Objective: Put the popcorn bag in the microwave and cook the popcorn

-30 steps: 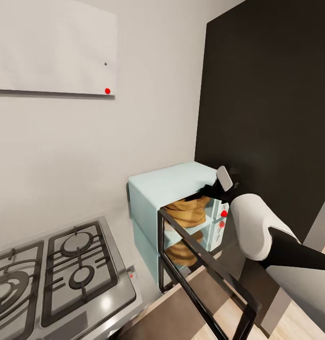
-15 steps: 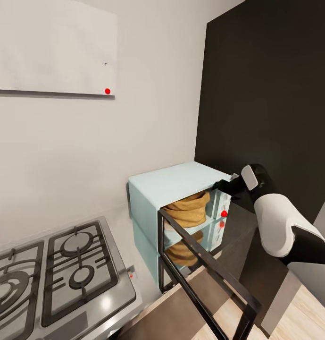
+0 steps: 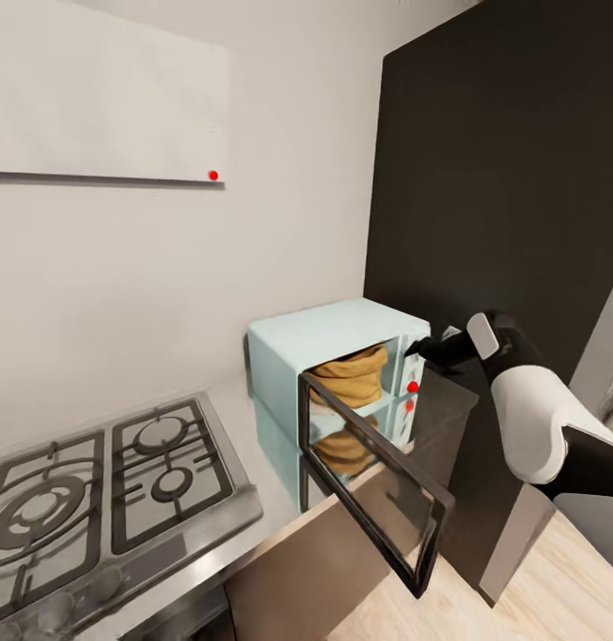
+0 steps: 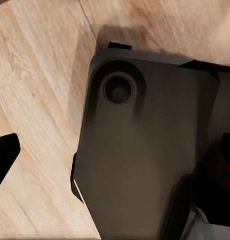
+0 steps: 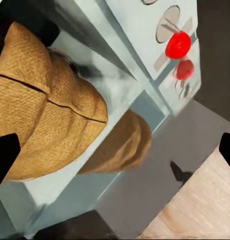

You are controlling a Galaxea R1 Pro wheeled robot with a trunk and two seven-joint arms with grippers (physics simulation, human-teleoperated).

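The tan popcorn bag (image 3: 349, 376) sits inside the mint-blue microwave (image 3: 319, 343) on the steel countertop (image 3: 244, 427), framed by the oven's open cavity and doubled by its reflection in the shiny surface below. The microwave's glass door (image 3: 377, 481) hangs wide open, swung out toward the near side and past the counter's edge over the wooden floor (image 3: 564, 588). The right gripper (image 3: 431, 349) hovers just beside the control panel's top right corner, empty, its fingers spread apart as the right wrist view shows them at the frame's edges with the bag (image 5: 44, 105) and the red panel light (image 5: 178, 44) between them. The left gripper (image 4: 115, 165) hangs low over the floor near the robot's dark base (image 4: 145, 150), its fingers likewise parted and holding nothing. A gas hob (image 3: 92, 481) lies to the left of the microwave.

With the bag in place, the step ahead appears to be shutting the door and starting the heat. The risks look plain: the bag stands near the cavity's front, so a hurried swing of the door could catch its rolled rim and tip it or stop the door short; and the arm, close to the panel, could nudge the light oven along the slick counter.
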